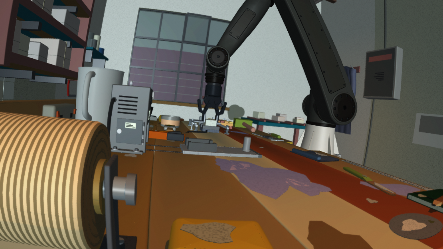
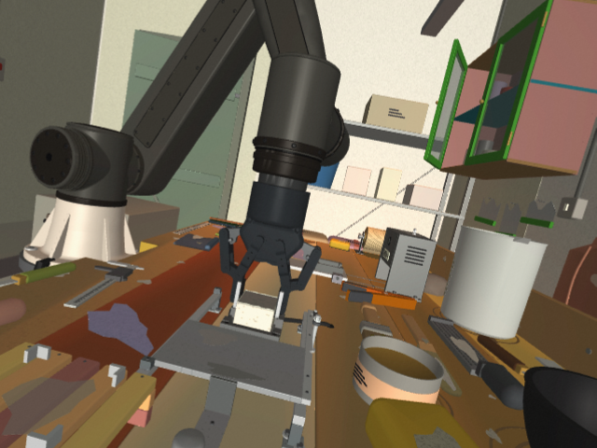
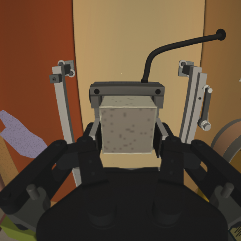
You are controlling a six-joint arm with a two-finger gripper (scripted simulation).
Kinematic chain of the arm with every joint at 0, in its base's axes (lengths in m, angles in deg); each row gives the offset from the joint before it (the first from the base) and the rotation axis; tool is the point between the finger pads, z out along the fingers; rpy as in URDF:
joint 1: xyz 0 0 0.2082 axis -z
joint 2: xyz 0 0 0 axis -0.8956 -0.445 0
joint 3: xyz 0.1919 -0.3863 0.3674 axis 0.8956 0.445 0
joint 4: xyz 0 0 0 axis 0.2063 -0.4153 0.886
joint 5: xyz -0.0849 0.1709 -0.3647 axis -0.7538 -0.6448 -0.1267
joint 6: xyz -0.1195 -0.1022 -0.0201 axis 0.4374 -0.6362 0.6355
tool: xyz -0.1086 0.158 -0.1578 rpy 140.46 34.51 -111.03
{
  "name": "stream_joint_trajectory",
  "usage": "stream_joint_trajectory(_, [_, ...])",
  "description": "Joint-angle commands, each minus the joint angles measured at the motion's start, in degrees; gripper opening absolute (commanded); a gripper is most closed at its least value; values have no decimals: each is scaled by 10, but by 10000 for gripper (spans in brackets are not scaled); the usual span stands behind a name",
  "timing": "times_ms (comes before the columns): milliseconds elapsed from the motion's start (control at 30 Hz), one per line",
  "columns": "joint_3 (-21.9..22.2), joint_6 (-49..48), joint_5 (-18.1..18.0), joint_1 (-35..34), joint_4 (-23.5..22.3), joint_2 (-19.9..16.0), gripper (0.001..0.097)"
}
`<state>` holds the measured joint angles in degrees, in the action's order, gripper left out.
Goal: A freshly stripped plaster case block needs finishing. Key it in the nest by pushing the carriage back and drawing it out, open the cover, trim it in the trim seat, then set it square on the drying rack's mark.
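Observation:
My gripper point(image 3: 128, 141) point(image 2: 257, 301) point(image 1: 210, 119) points down over the nest fixture in the middle of the bench. The speckled off-white plaster block point(image 3: 127, 128) point(image 2: 254, 312) point(image 1: 210, 123) is clamped by its two sides between the fingers. It sits in the dark carriage point(image 3: 127, 91) between two grey rails point(image 3: 62, 108), and a bent black lever point(image 3: 179, 45) runs off from the carriage's far bar. A flat grey cover plate point(image 2: 231, 359) lies just in front of the block. The block's underside is hidden.
A large striped roll point(image 1: 46, 176) fills the near left of the side camera. A grey box unit point(image 1: 130, 119), a white bucket point(image 2: 492, 282), a tape ring point(image 2: 400, 373) and an orange tool point(image 2: 381, 298) stand beside the fixture. A second grey fixture with a post point(image 1: 217, 148) lies nearer along the bench.

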<state>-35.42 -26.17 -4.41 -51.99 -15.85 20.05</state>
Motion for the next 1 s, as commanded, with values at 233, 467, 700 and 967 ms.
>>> stream_joint_trajectory(233, [0, 0, 0, 0, 0, 0, 700])
stream_joint_trajectory(467, [0, 0, 0, 0, 0, 0, 700])
stream_joint_trajectory(700, [0, 0, 0, 0, 0, 0, 700])
stream_joint_trajectory(967, [0, 0, 0, 0, 0, 1, 700])
